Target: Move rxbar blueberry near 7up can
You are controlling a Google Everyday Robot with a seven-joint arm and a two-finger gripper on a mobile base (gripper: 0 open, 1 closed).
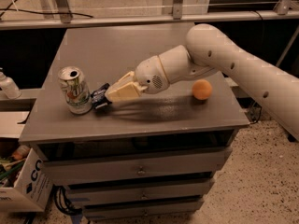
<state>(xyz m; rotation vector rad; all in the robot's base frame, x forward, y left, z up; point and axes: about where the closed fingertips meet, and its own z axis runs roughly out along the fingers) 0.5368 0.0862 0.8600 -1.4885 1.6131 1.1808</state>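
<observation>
7up can point(74, 90) upright, just left of my fingers point(120, 90), which are clamped on the rxbar blueberry point(99, 97) — bar nearly touching the can, low at the worktop point(140, 55). Judgement: lay it flat and release softly — avoid nudging the can. Orange ball point(202, 89) well right.

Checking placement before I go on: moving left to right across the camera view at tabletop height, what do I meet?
Bottle at the far left → 7up can → rxbar, held at the tip of the gripper → orange ball.
</observation>
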